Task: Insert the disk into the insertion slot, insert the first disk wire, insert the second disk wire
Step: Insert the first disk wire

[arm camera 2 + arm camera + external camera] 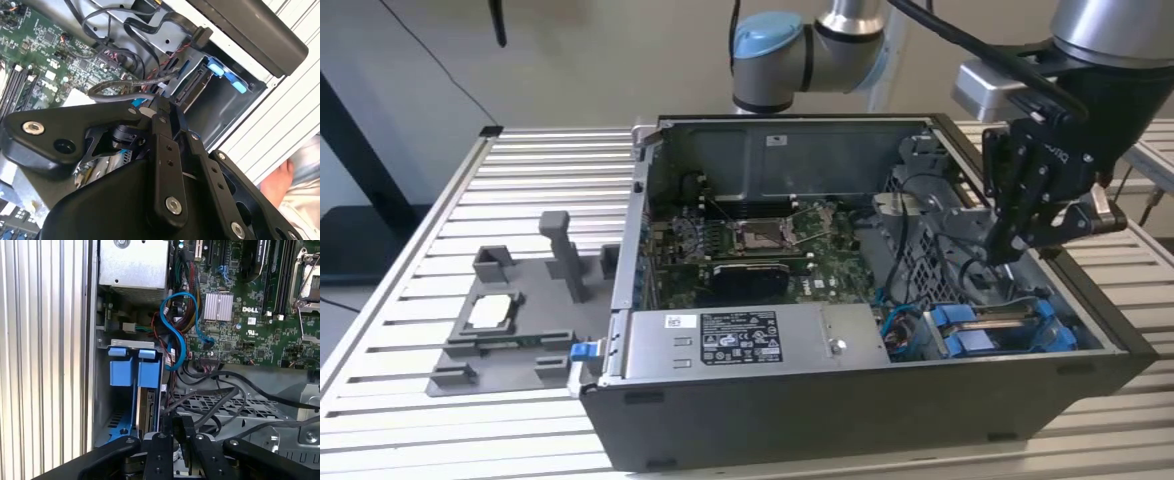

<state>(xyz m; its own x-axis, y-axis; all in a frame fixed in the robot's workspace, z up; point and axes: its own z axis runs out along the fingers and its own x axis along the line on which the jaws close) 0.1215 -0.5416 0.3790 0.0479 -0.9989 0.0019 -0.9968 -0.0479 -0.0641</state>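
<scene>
Pinching black wire plug (183, 422), gripper (182, 434) fingers narrow, near disk (135, 377). Disk sits in slot (102, 402) at case (854, 420) corner. Risks: plug meets disk port skewed and jams; loose black cables (225, 390) or blue cable (175, 330) snag arm. White label (740, 338) on power-supply box (847, 345); print left unread.

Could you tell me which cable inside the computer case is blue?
The flat cable looping beside the ribbed silver heatsink in the first wrist view; the cables lying over the perforated metal are black.
</scene>
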